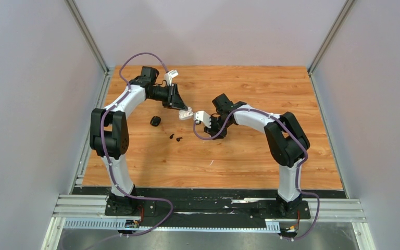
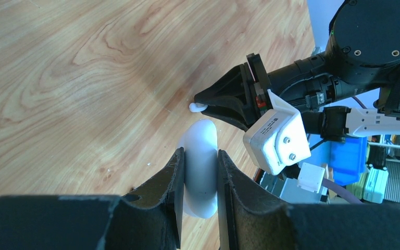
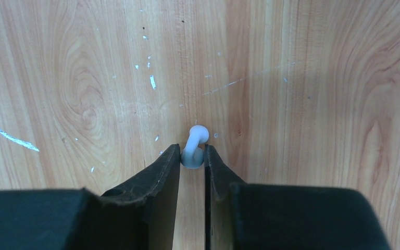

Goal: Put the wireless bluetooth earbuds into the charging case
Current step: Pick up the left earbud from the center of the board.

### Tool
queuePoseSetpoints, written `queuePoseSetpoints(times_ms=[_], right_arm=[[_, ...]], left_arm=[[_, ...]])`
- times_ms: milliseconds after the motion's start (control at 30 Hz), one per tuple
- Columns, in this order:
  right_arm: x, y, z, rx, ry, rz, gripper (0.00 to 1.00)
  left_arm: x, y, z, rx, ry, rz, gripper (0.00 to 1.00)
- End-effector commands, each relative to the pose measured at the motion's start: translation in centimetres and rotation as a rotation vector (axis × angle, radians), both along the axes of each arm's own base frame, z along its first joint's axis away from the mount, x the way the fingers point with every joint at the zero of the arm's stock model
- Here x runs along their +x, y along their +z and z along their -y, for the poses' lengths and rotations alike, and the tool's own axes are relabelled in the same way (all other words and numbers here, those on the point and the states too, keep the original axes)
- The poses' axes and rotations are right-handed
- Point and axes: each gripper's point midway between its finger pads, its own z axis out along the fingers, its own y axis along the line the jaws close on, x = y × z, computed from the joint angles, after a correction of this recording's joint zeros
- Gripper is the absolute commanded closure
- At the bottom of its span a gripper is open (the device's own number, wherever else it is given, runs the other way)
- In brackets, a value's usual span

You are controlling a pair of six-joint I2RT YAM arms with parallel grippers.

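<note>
My left gripper (image 1: pixel 184 109) (image 2: pixel 200 154) is shut on a white rounded charging case (image 1: pixel 187 113) (image 2: pixel 200 136), held edge-on well above the table. My right gripper (image 1: pixel 195 122) (image 3: pixel 192 152) is part open around a white earbud (image 3: pixel 196 134), its stem between the fingertips. In the left wrist view the right gripper (image 2: pixel 208 107) has its fingertips at that earbud (image 2: pixel 194 107) just beyond the case, a small gap apart. Two black earbuds (image 1: pixel 172 137) (image 1: pixel 179 139) lie on the wood nearer the bases. No other white earbud shows.
A small black case-like object (image 1: pixel 155 121) sits on the wooden table (image 1: pixel 271 151) left of the black earbuds. Grey walls and metal rails (image 1: pixel 88 36) bound the table on three sides.
</note>
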Motion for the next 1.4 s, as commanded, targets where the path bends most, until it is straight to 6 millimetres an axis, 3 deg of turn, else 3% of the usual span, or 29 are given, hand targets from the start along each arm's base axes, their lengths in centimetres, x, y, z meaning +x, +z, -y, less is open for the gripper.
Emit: queuePoseSetpoints(times_ms=[0,267,433,667,900,1067,1233,1367], right_arm=[[1.4,1.3,-0.9,0.044,-0.024,0.024,0.8],[2.0,1.7,-1.6,0.07,-0.048,0.007,0.71],[2.3,1.8,-1.8,0.08,-0.062,-0.002,0.72],[2.3,1.7,-1.9,0.084,-0.055,-0.015,0.81],[2.0,2.3,-1.3,0.075,-0.054,-0.021,1.0],[2.4,6.6,0.4,0.128,-0.069,0.022,1.0],[2.7,14.5,1.0,0.262,0.022,0.164,1.0],[2.9,19.5,0.4,0.329,0.123,0.29,1.0]], left_arm=[[1.0,1.5,0.2,-0.033,-0.007,0.045,1.0],[1.3,1.5,0.3,-0.037,-0.005,0.039,1.0],[1.3,1.5,0.3,-0.038,-0.005,0.037,1.0],[1.3,1.5,0.3,-0.038,-0.005,0.035,1.0],[1.4,1.5,0.3,-0.036,-0.006,0.039,1.0],[2.0,1.6,0.3,-0.035,-0.007,0.061,1.0],[3.0,2.0,0.7,-0.048,-0.003,0.107,1.0],[3.6,2.7,2.1,-0.051,-0.03,0.162,1.0]])
